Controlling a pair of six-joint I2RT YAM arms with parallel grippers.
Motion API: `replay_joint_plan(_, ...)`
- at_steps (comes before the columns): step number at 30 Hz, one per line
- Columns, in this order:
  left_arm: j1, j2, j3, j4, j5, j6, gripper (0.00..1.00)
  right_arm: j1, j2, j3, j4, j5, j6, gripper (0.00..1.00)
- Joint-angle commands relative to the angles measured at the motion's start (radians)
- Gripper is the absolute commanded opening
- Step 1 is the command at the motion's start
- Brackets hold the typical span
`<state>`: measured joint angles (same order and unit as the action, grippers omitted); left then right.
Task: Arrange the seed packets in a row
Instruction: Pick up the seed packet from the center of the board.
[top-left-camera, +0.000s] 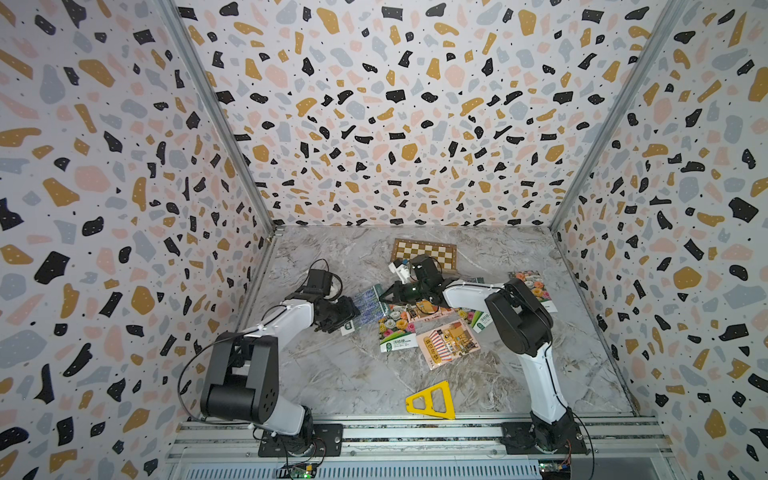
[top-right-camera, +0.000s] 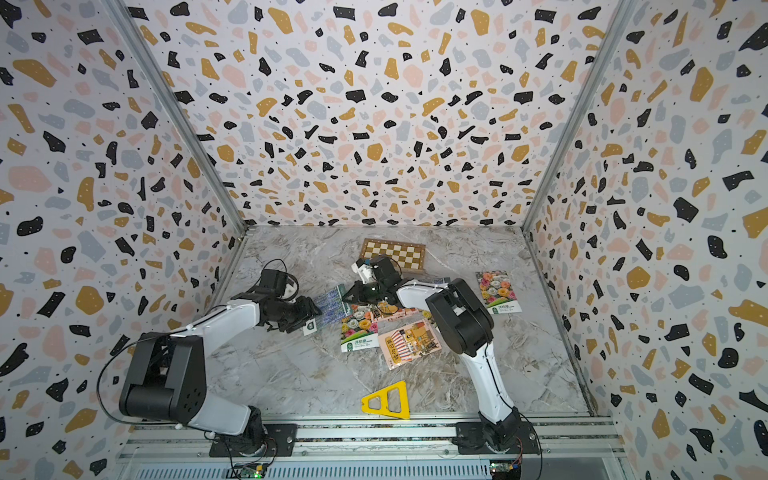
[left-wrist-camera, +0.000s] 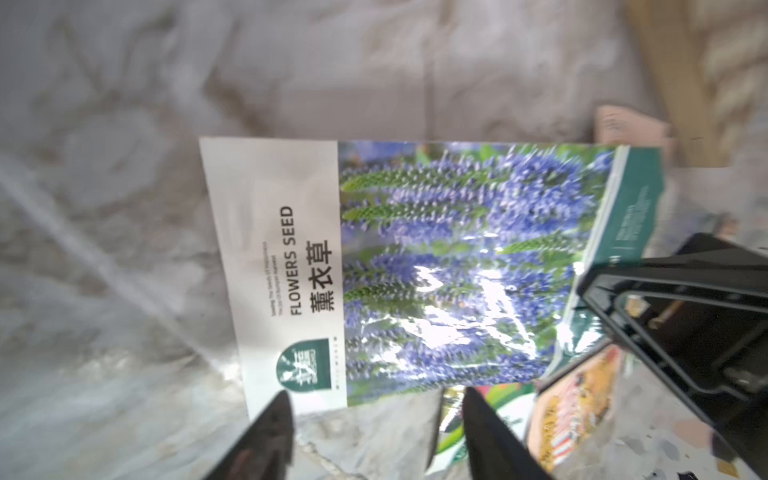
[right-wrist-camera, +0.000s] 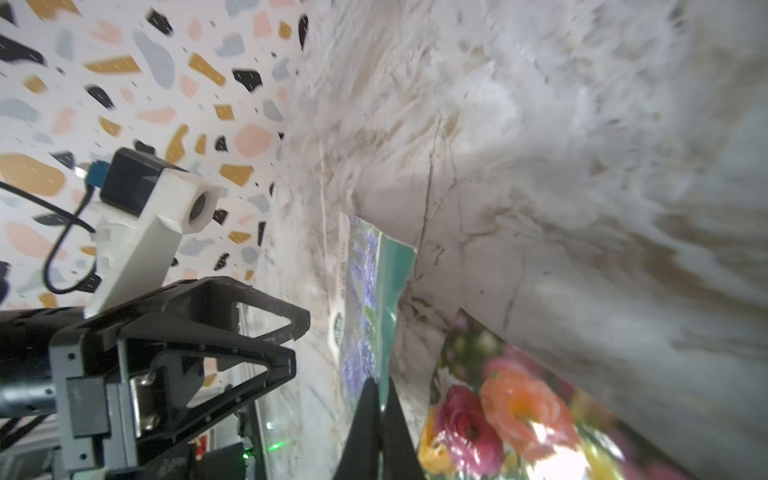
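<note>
– Since the left gripper (left-wrist-camera: 376, 390) has its fingers spread with nothing between them, tag it released?
– Yes. The lavender packet (left-wrist-camera: 436, 266) is held up off the table, tilted, just ahead of its fingertips, white label end nearest them. No grip from that side.
– And the right gripper (right-wrist-camera: 378, 399)?
– Clamped tight. It looks pinched on the teal end of that same packet, the end farthest from the left fingers. My read: it holds that end so it can move the packet clear of the pile.
– Where's the pile?
– Just behind the right gripper, partly under the right arm. There's a multicoloured flower packet (top-left-camera: 397, 330), with a pink shop packet (top-left-camera: 446, 343) touching or overlapping its edge. More pink and flower ones are hidden by the arm, can't count them.
– Further right?
– A lone flower packet (top-left-camera: 534, 286), well apart, past the right arm's elbow. Nothing is touching it.
– Any row?
– Not yet. The packets sit at odd angles and overlap, so it's early in the task, I'd judge. They're thin and glossy, which is why an edge pinch makes sense; a flat grab would likely slip.
– Clutter?
– The chessboard (top-left-camera: 424, 253) is beyond the right gripper, and the yellow triangle (top-left-camera: 432, 401) is back toward the arm bases. Skip both.
</note>
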<state>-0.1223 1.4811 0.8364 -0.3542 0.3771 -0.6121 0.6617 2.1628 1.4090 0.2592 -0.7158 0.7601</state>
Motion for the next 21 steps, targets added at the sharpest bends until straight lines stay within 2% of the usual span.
replay_joint_plan(1, 0.001, -0.065, 0.038, 0.142, 0.104, -0.145, 0.77, -0.057, -0.166, -0.074, 0.244, 0.026, 0.140, 0.00)
replay_joint_plan(4, -0.007, -0.110, 0.013, 0.316, 0.150, -0.322, 0.90, -0.105, -0.249, -0.160, 0.388, 0.043, 0.257, 0.00)
replay_joint_plan(8, -0.056, -0.140, -0.022, 0.558, 0.154, -0.523, 1.00, -0.155, -0.336, -0.243, 0.509, 0.071, 0.397, 0.00)
replay_joint_plan(16, -0.157, -0.120, -0.002, 0.797, 0.009, -0.652, 1.00, -0.183, -0.427, -0.349, 0.684, 0.120, 0.658, 0.00)
replay_joint_plan(21, -0.225, -0.103, 0.014, 0.876, -0.155, -0.668, 0.88, -0.189, -0.448, -0.381, 0.753, 0.136, 0.789, 0.00)
